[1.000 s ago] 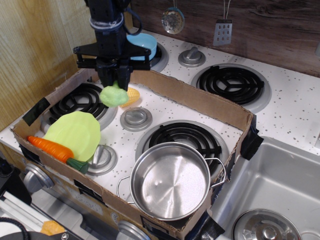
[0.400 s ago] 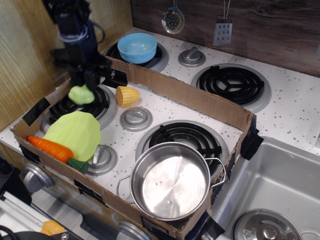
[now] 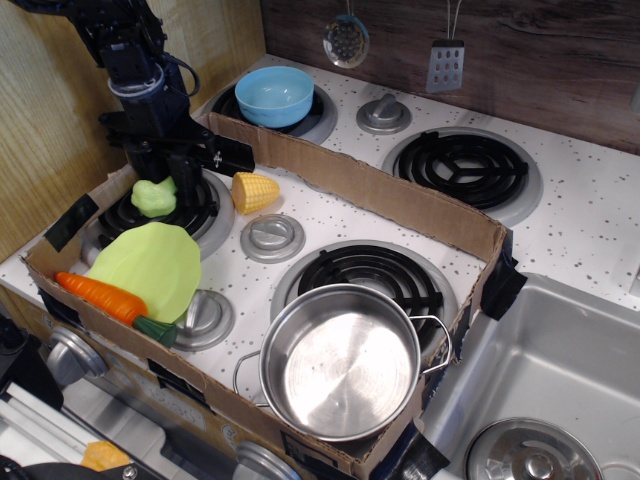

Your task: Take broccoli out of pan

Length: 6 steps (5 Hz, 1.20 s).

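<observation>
The broccoli (image 3: pixel 153 196), a small light-green lumpy toy, lies on the back-left burner (image 3: pixel 205 205), outside the pan. The pan (image 3: pixel 340 362) is a shiny steel pot with wire loop handles, standing empty on the front burner near the box's front edge. My gripper (image 3: pixel 168 168) hangs just above and slightly right of the broccoli. Its fingers look parted and no longer around the toy.
A low cardboard wall (image 3: pixel 400 198) rings the work area. Inside it lie a yellow corn piece (image 3: pixel 253 191), a lime-green plate (image 3: pixel 148 265) and an orange carrot (image 3: pixel 98 294). A light-blue bowl (image 3: pixel 275 94) sits behind the wall. A sink (image 3: pixel 570 350) is at the right.
My gripper carried the broccoli left from near the corn to the back-left burner. The broccoli now rests on the burner.
</observation>
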### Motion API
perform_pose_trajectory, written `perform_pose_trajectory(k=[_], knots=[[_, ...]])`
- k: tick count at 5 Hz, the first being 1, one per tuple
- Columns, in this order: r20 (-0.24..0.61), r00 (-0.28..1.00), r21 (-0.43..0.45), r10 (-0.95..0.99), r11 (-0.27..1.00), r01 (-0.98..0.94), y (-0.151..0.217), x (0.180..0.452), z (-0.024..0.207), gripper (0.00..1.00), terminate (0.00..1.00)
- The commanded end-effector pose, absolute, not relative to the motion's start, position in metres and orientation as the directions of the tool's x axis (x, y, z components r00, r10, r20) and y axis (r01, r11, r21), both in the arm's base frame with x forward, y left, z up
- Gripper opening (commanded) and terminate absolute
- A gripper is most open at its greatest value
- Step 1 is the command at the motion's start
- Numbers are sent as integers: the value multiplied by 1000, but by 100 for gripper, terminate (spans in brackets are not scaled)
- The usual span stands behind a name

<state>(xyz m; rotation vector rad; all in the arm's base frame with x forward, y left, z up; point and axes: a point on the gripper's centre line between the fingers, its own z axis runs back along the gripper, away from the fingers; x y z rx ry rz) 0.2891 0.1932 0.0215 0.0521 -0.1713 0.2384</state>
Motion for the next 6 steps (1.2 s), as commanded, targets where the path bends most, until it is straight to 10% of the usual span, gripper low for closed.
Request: perform_pose_trajectory(k=[1, 5, 6], knots=[[232, 958, 47, 169, 982, -185, 178, 312, 72, 100, 0], [242, 948, 93, 208, 967, -236, 144, 323, 119, 100, 0], [242, 948, 93, 208, 967, -236, 144, 323, 119, 100, 100]])
